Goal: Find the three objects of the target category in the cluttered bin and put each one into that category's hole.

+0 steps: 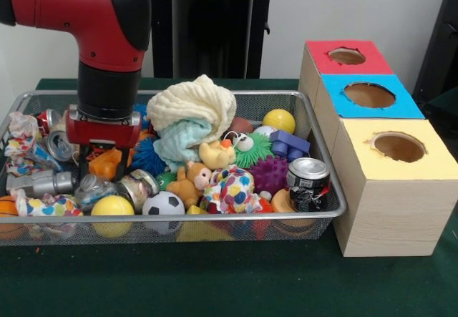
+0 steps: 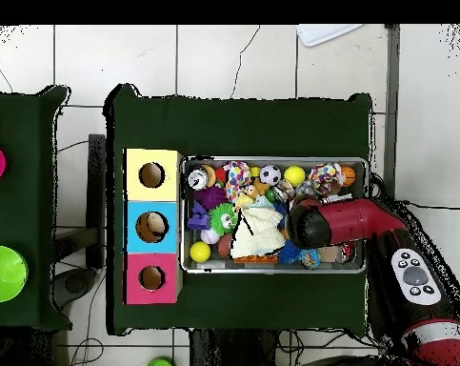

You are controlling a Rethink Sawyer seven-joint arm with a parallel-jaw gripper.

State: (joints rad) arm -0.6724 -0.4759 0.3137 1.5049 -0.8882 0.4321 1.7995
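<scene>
Gripper (image 1: 102, 161) sits low in the wire mesh bin (image 1: 325, 188), on the side away from the wooden box (image 1: 386, 195), fingers straddling an orange toy (image 1: 106, 164). I cannot tell whether they have closed on it or just bracket it; nothing is lifted clear, so I read this as the search-and-pick step, nothing on its way to a hole. Target category isn't given to me, so the goal objects are a guess: crushed cans (image 1: 51, 122) lie just beside the gripper, an upright can (image 1: 308, 182) stands at the end nearest the box, balls like the yellow ball (image 1: 112, 206) and soccer ball (image 1: 164, 203) sit along the near wall, and plush toys such as the small teddy (image 1: 187, 183) are in the middle in front of a cream cloth (image 1: 193, 102). Red hole (image 1: 347, 56), blue hole (image 1: 369, 94) and yellow hole (image 1: 398, 146) are all unobstructed; from overhead I may see something inside the blue one but can't confirm. Next I need a confirmed grasp, a straight lift out of the clutter without dragging the neighbouring cans or wrappers, then a carry across the whole bin to the matching hole. The cloth pile is tall, so I judge it could snag the carry.
</scene>
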